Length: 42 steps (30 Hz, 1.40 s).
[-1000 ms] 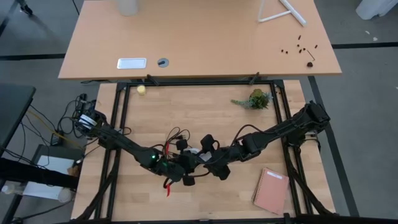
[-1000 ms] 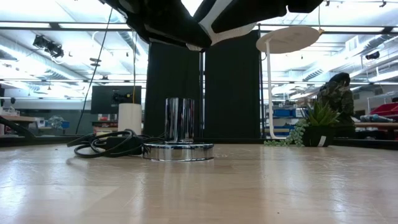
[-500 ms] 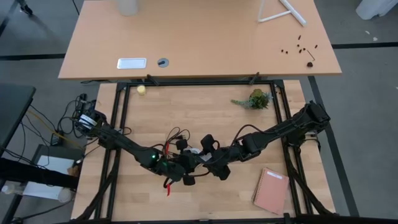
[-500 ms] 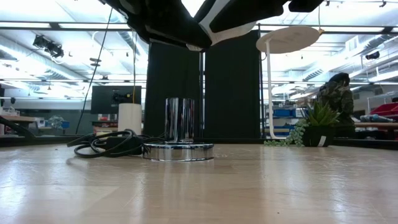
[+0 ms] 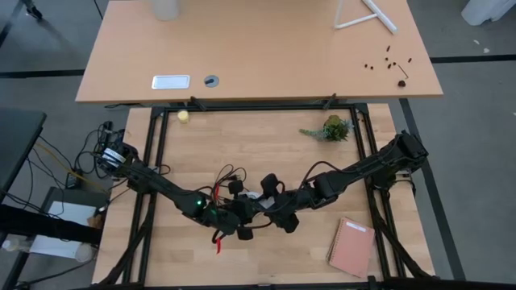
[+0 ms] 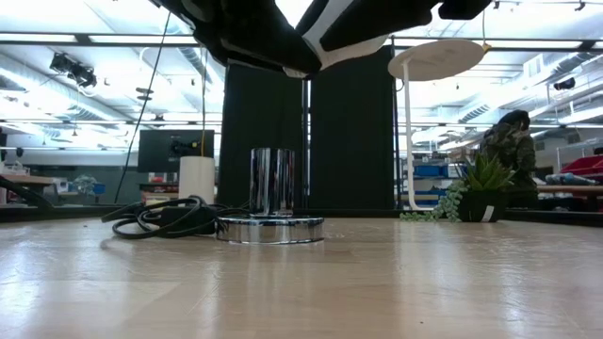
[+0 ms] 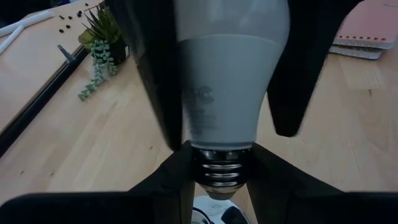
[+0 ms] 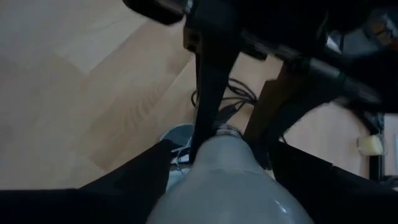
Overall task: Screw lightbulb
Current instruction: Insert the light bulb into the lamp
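Left gripper (image 7: 221,180): clamps bulb (image 7: 227,81) at its screw base | Right gripper (image 8: 217,180): clenched on the glass end | Bulb: above socket (image 6: 270,209), mid-table | Risk: tilted entry cross-threads; opposing pulls could crack glass.

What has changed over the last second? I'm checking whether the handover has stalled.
Nothing visibly changed. Both arms stay bunched over the table's middle, with the left gripper and the right gripper both still closed around the lightbulb, held in the air. The chrome socket, the cord beside it and the potted plant are where they were.
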### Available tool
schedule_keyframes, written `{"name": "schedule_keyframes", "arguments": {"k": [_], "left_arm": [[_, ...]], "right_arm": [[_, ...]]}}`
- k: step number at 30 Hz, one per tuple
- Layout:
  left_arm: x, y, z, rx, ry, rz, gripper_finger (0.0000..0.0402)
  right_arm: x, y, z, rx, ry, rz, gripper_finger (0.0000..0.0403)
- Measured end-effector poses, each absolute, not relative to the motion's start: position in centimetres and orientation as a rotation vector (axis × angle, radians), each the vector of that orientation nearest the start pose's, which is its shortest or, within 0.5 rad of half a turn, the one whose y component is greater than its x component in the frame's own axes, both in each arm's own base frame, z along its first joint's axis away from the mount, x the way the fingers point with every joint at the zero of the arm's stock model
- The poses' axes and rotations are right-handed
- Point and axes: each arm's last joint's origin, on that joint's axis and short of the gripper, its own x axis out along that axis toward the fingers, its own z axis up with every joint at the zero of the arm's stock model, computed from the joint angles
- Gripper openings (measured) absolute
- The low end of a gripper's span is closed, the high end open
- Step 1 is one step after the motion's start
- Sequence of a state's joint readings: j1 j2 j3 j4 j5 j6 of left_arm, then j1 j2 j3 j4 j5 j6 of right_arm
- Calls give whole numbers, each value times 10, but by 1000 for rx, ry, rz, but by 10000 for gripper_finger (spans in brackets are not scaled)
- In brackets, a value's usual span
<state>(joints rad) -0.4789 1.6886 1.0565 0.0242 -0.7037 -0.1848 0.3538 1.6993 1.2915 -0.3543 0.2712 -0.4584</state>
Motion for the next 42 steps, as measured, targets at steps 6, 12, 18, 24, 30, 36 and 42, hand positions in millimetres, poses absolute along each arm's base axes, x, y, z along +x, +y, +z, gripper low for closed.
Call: {"name": "schedule_keyframes", "arguments": {"k": [6,12,18,24,30,36,42], "left_arm": [[327,-149,219,173,473,251,122],[327,-149,219,176,474,255,122],[327,-149,219,176,475,255,122],[327,-149,219,176,473,256,122],[328,-149,221,192,453,248,122],[328,-150,221,199,453,246,122],[328,-150,221,200,451,244,122]], "right_arm": [[347,120,263,-599,706,222,332],[340,117,272,-561,701,236,350],[340,118,267,-534,697,262,346],[340,122,264,-528,655,266,345],[340,120,257,-530,655,263,342],[341,119,254,-535,620,260,302],[341,119,254,-539,619,261,252]]}}
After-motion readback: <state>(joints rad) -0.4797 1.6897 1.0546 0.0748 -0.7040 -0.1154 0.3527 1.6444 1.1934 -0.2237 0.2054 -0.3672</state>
